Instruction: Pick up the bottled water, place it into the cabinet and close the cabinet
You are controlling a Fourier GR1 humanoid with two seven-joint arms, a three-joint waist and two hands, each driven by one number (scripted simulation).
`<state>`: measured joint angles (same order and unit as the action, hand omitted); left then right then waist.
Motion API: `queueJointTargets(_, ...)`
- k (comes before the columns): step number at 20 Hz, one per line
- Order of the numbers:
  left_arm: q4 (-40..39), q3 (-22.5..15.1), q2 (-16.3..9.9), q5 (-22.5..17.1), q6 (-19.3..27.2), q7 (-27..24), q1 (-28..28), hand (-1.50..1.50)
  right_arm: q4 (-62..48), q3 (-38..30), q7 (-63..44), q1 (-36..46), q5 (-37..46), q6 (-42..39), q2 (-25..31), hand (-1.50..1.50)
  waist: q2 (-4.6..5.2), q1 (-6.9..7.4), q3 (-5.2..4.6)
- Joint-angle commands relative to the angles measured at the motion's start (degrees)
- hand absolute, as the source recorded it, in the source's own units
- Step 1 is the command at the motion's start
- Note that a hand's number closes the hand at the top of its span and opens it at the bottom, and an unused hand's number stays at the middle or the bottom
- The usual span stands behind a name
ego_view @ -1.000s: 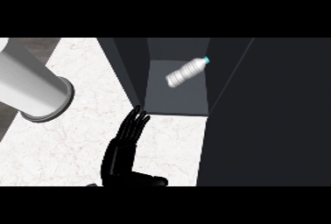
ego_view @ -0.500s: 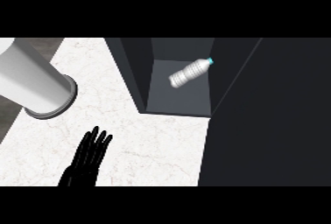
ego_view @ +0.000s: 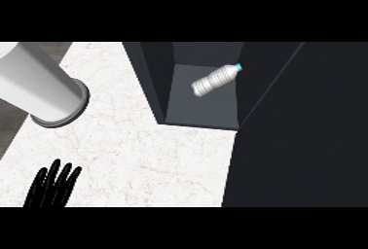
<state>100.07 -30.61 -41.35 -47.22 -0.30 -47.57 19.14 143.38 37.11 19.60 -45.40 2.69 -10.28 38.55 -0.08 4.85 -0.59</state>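
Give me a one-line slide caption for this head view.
Bottled water lies inside the open cabinet; an open left hand shows at the lower left over the marble counter.

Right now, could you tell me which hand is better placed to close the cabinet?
Probably left: the left hand is open over the counter; the right hand is out of view.

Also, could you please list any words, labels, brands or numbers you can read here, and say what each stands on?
None can be read.
Bottled water, lying in the cabinet: ribbed body, blue cap, no legible label.
White cylinder and counter: no text.
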Motion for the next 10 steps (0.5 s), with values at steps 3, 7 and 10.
queueJointTargets(3,-0.2,5.5,-6.3,-3.6,-6.6,-1.5,2.5,-1.5,8.9,7.8,-14.4,9.0,2.6,-1.7,-1.4,1.5,0.96,0.84,-0.05)
queueJointTargets(7,0.0,4.8,-7.5,-2.9,-9.4,-2.6,4.3,-1.5,4.4,6.4,-16.1,19.7,2.6,-4.5,-1.6,1.5,1.28,3.59,-0.1)
queueJointTargets(10,0.4,5.7,-9.8,-3.4,-11.9,-3.1,6.1,-1.5,2.0,7.3,-19.0,24.0,1.1,-5.2,-2.4,1.5,1.17,4.76,-0.14)
